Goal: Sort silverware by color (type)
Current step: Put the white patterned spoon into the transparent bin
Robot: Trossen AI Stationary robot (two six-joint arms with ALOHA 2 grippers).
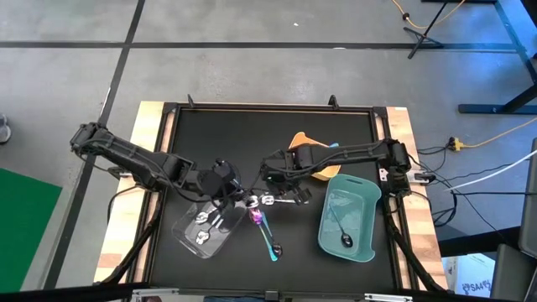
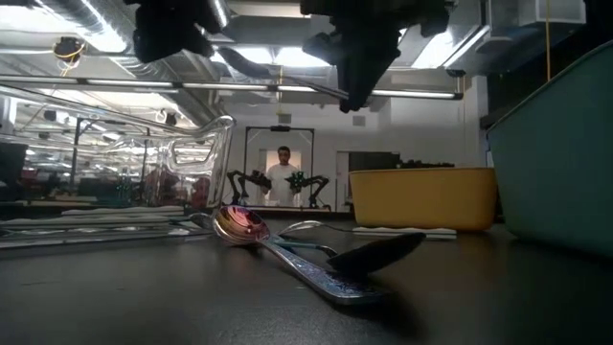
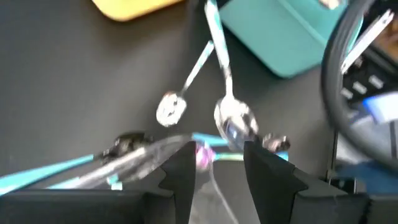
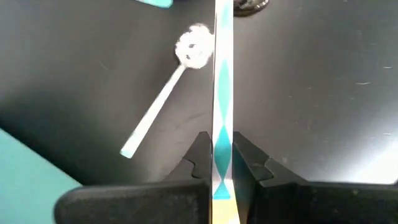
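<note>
My right gripper (image 1: 279, 195) points down over the middle of the black table and is shut on a thin teal-and-silver utensil (image 4: 222, 74). My left gripper (image 1: 231, 191) hovers open above the far rim of the clear tray (image 1: 205, 228), which holds silver spoons (image 1: 204, 220); nothing is between its fingers (image 3: 186, 171). An iridescent spoon (image 2: 244, 225) and a dark-headed, teal-handled spoon (image 1: 273, 248) lie flat on the table near the front. One more silver-headed spoon lies beyond the left gripper. One dark spoon (image 1: 345, 239) lies in the teal tray (image 1: 367, 200). My right gripper pinches the utensil's handle (image 4: 222, 149) between its two fingers, coming from above with the fingers pointing steeply down. The handle runs sideways on past the fingertips toward my left gripper, up in the air. Its far end does not rest on the table.
A yellow tray (image 1: 304, 144) sits partly under the right arm at the back. The teal tray stands at the right, the clear tray at the front left. Wooden strips (image 1: 147, 134) border the black surface. A person (image 2: 283, 177) stands far off in the room behind.
</note>
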